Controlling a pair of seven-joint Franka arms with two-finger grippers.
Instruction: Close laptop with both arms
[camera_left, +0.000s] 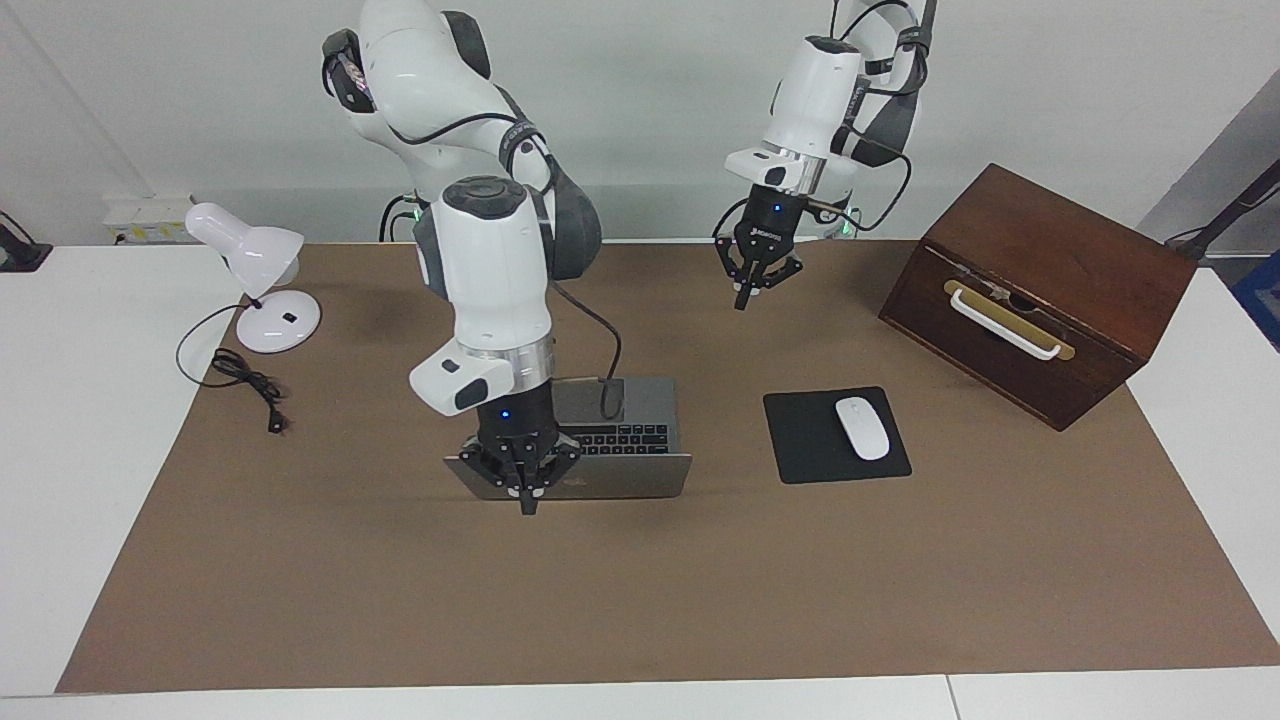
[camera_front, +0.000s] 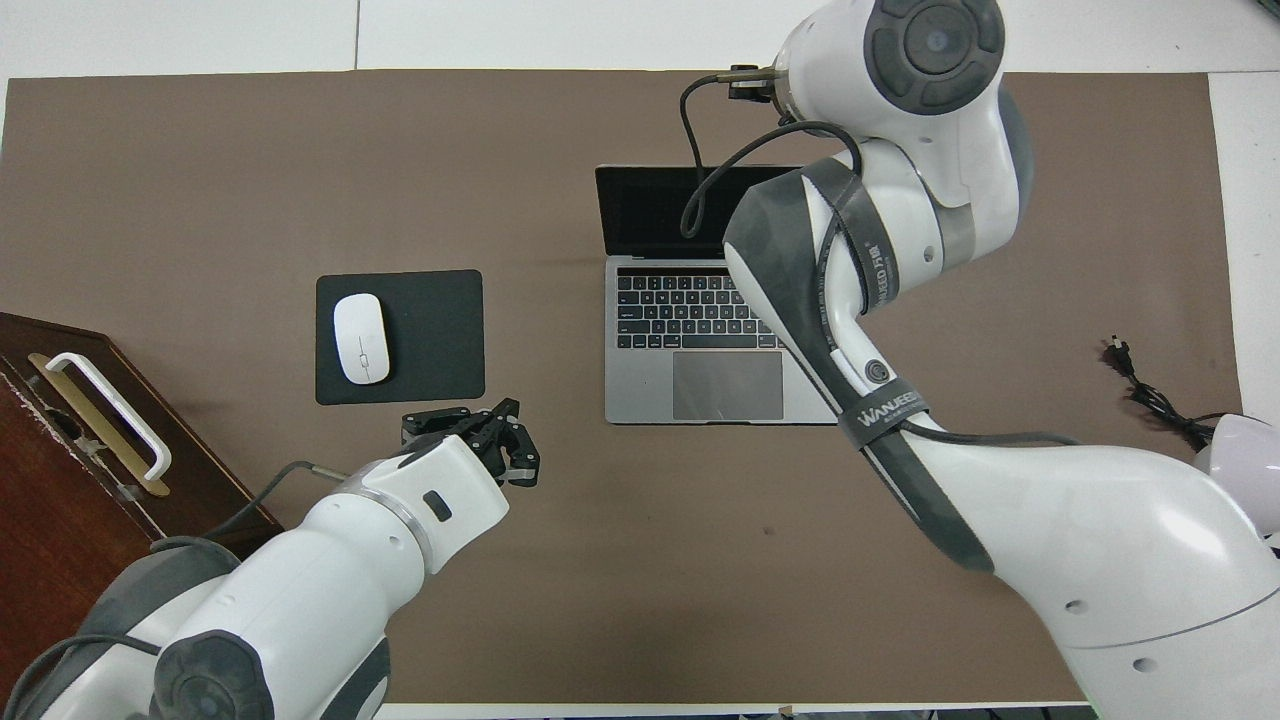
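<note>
Laptop (camera_left: 620, 440) open mid-worktop (camera_left: 640, 590) on brown mat, lid upright, keyboard toward robots. Right gripper (camera_left: 527, 505) pinched shut, empty, pointing down at a slant at back of lid near its top edge, toward right arm's end; contact unclear. Right arm bent steeply over keyboard. Left gripper (camera_left: 742, 300) pinched shut, empty, hanging in air over bare mat, tilted down from raised forearm. Mouse (camera_left: 862, 427) on pad (camera_left: 800, 440) beside laptop. Wooden box (camera_left: 1080, 260), lamp (camera_left: 255, 270) at worktop ends.

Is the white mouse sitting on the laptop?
No, the mouse lies on the black pad beside the laptop, apart from it.
</note>
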